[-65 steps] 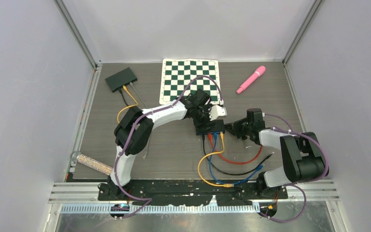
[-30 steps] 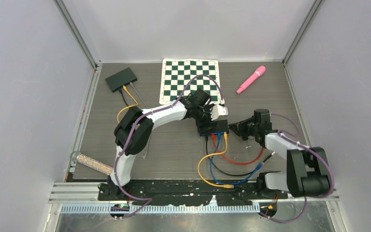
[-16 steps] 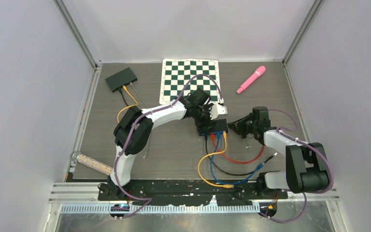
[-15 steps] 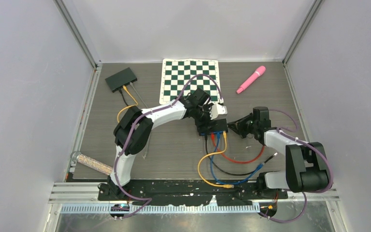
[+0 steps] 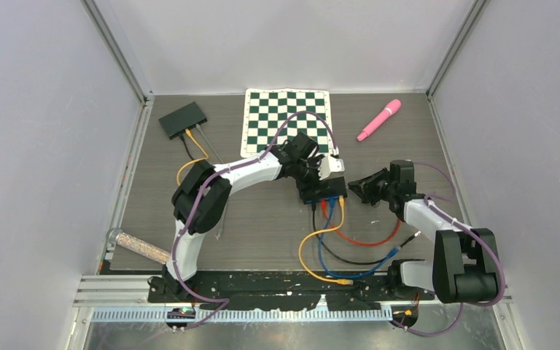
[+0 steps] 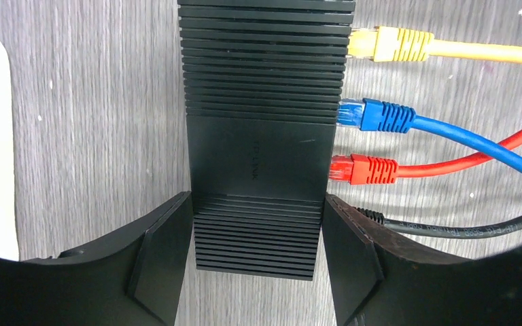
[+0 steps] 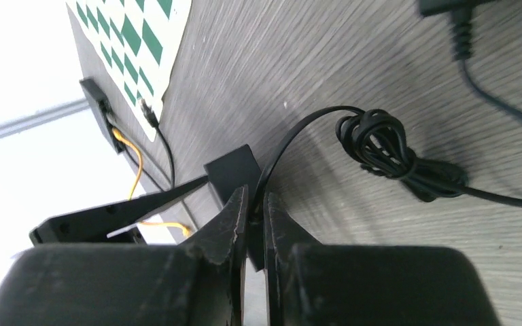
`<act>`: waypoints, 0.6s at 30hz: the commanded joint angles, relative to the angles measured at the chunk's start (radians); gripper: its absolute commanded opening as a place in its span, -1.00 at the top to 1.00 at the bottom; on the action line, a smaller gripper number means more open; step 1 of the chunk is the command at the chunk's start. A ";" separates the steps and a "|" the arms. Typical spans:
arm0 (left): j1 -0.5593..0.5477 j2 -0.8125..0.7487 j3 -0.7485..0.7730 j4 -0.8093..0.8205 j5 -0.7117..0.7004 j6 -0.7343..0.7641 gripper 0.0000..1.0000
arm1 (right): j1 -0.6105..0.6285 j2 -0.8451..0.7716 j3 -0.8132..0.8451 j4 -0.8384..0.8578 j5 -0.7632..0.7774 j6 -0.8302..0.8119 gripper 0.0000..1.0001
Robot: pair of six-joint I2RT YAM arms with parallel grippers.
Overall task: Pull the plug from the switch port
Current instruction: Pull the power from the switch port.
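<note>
The black switch lies mid-table with yellow, blue, red and black cables plugged into one side. My left gripper is shut on the switch, one finger on each long side, as the left wrist view shows. My right gripper is just right of the switch's end. In the right wrist view the right gripper is shut on a thin black cable, with the switch just beyond. The plug itself is hidden between the fingers.
A second black switch with cables sits back left. A green chessboard mat and a pink microphone lie at the back. Cables loop in front of the switch. A clear tube lies front left. A cable bundle lies nearby.
My right gripper has risen a little beside the switch's end, staying shut. The switch and my left gripper have shifted slightly right.
</note>
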 commanded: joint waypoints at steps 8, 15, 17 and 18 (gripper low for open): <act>0.024 -0.001 -0.023 -0.126 -0.051 0.003 0.09 | -0.019 0.031 0.046 -0.018 0.009 -0.014 0.90; 0.026 -0.005 -0.033 -0.109 -0.084 -0.031 -0.45 | -0.019 0.026 0.055 -0.031 0.015 -0.080 0.90; 0.025 -0.010 -0.019 -0.132 -0.085 -0.045 -0.53 | -0.019 -0.002 0.084 -0.064 0.021 -0.113 0.89; 0.025 -0.024 -0.017 -0.140 -0.082 -0.047 -0.56 | -0.019 -0.013 0.111 -0.105 0.036 -0.142 0.89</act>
